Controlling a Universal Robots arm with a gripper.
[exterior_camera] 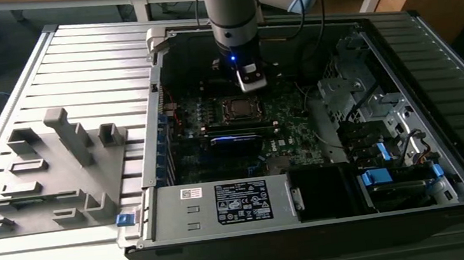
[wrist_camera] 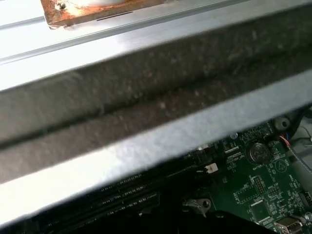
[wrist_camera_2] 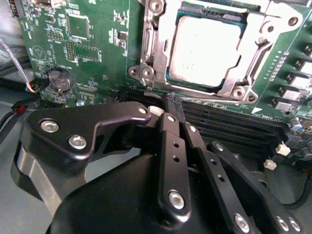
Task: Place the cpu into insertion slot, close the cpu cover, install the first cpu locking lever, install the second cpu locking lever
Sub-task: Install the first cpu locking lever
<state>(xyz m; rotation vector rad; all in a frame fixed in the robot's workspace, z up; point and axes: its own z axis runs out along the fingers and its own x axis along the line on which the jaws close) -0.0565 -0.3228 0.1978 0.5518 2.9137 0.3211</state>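
Tool (wrist_camera_2: pixel 173 104) just beside seated cpu (wrist_camera_2: pixel 204 48)

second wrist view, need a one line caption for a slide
Shut gripper hovers just off the cpu, which lies framed by the silver cpu cover on the green motherboard.
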